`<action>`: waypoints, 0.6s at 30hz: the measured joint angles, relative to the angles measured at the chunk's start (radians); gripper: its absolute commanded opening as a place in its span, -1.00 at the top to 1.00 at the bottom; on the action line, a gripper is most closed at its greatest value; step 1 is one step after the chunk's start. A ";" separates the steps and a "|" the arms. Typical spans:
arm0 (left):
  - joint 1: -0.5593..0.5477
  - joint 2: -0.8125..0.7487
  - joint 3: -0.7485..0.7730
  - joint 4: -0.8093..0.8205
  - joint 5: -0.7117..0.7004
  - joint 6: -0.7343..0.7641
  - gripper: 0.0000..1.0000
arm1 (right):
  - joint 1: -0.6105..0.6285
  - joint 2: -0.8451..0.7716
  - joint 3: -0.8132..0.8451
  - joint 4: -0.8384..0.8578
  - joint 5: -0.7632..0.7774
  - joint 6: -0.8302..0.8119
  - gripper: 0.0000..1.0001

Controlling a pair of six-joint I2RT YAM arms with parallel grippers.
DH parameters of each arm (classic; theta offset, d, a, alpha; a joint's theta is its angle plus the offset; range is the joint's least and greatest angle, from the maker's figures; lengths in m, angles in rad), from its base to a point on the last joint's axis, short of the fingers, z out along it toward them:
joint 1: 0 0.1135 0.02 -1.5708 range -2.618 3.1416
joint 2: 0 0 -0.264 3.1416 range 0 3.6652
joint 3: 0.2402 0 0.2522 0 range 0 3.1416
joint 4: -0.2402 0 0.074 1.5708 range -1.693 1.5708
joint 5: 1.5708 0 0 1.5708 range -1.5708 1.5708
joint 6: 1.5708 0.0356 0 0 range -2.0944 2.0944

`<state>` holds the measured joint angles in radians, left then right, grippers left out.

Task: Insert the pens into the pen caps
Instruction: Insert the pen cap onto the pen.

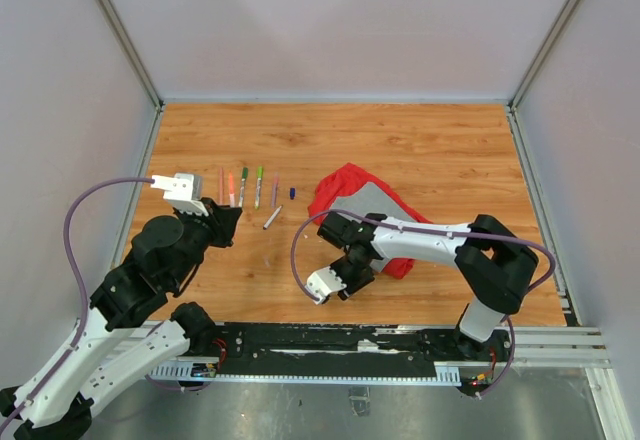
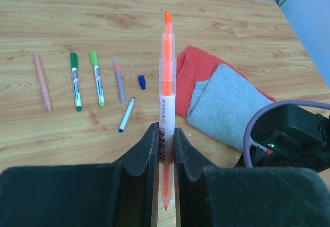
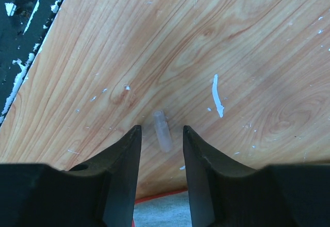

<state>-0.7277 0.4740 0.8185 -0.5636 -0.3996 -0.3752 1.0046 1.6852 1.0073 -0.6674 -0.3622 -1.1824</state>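
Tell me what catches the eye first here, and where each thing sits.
The orange pen stands out, clamped between the jaws of the left gripper with its tip pointing out past them. A red-and-grey cloth lies crumpled in the middle of the wooden table, to the right of a row of loose pens. Nearer the front edge, the right gripper straddles a small clear cap, jaws open and not touching it.

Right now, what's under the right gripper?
A clear cap lies on the table between the open fingers of the right gripper, untouched. Whatever sits beneath the fingers themselves is hidden.
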 measured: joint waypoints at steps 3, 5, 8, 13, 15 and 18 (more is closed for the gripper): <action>0.000 0.000 0.000 0.000 0.000 0.000 0.99 | 0.000 0.003 0.002 -0.003 0.001 0.000 0.40; 0.000 0.000 0.000 0.000 0.000 0.000 0.99 | 0.000 0.006 0.006 -0.004 0.006 0.001 0.46; 0.000 0.000 0.000 0.000 0.000 0.000 0.99 | 0.000 0.019 0.021 -0.010 0.014 0.003 0.58; 0.000 -0.001 0.000 0.000 -0.001 0.000 0.99 | -0.006 0.033 0.036 -0.022 0.026 0.008 0.84; 0.000 -0.001 0.000 0.000 -0.003 0.000 0.99 | -0.006 0.034 0.039 -0.023 0.029 0.011 0.89; 0.000 -0.001 0.000 0.000 -0.006 0.000 0.99 | -0.006 0.032 0.039 -0.023 0.031 0.018 0.97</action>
<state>-0.7277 0.4728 0.8185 -0.5636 -0.4057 -0.3756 0.9981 1.7176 1.0466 -0.6899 -0.3309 -1.1641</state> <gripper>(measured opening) 0.151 0.087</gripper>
